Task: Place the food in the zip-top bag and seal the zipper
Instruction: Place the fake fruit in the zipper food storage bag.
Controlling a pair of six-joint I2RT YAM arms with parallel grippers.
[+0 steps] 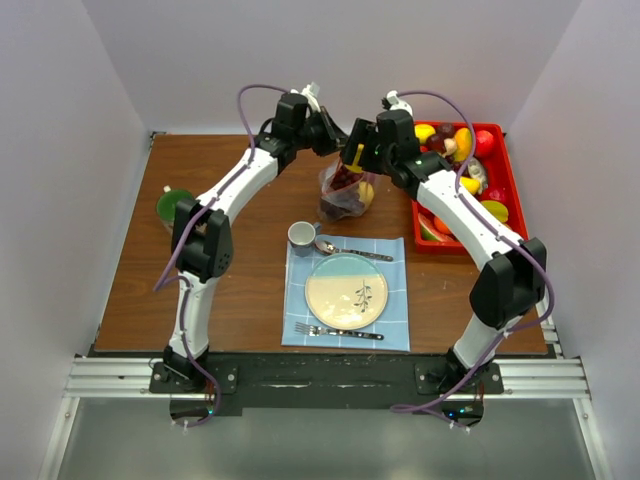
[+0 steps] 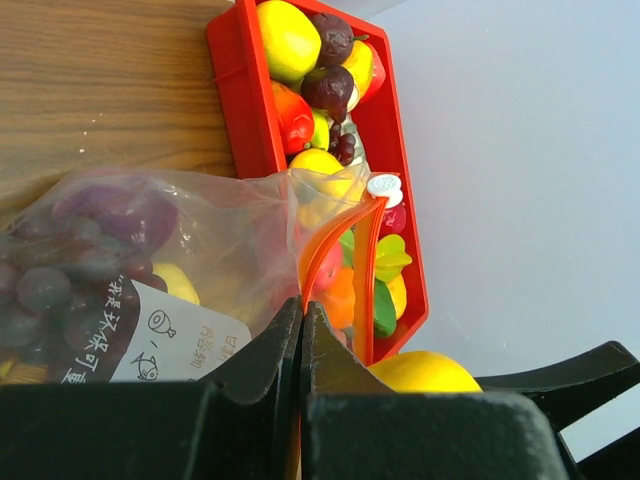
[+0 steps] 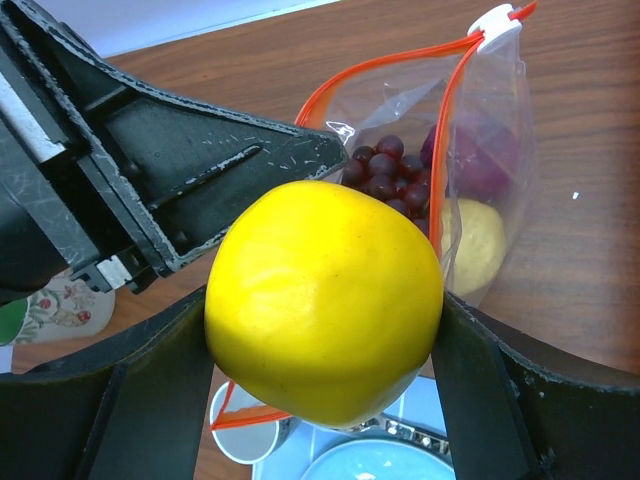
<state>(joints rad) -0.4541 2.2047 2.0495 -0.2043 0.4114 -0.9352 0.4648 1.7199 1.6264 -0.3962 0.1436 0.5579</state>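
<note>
- Overhead, the zip-top bag [image 1: 345, 192] stands on the wooden table [image 1: 440, 290], at 12 o'clock from the plate [image 1: 346, 292] and between the two wrists. The red tray [image 1: 512, 180] of loose toy food lies at its 3 o'clock.
- The bag points mouth-up. The long axis of the mouth runs past the left gripper [image 1: 336, 145], at the bag's 11 o'clock, across toward the tray.
- In the right wrist view the zipper [image 3: 385, 75] gapes. Its two orange-red strips are spread apart and meet at the white slider [image 3: 495, 22] at the far end, at about 1 o'clock.
- Inside the bag sit purple grapes [image 3: 385, 172] and a pale yellow piece [image 3: 470, 245].
- In the left wrist view, the left gripper [image 2: 301, 312] has its fingers pressed together, pinching one strip of the zipper [image 2: 355, 250] partway along the mouth's side. The strip rises from there toward the slider [image 2: 384, 187].
- The right gripper [image 3: 325, 300] clamps a round yellow fruit [image 3: 325, 270] between its fingers, one finger on each side.
- The fruit hangs just above the open mouth, not yet inside. From overhead it shows at the bag's 12 o'clock edge [image 1: 357, 157].
- The left wrist view catches the same fruit [image 2: 425, 372] at about 4 o'clock from the pinch, just beside the strips.
</note>
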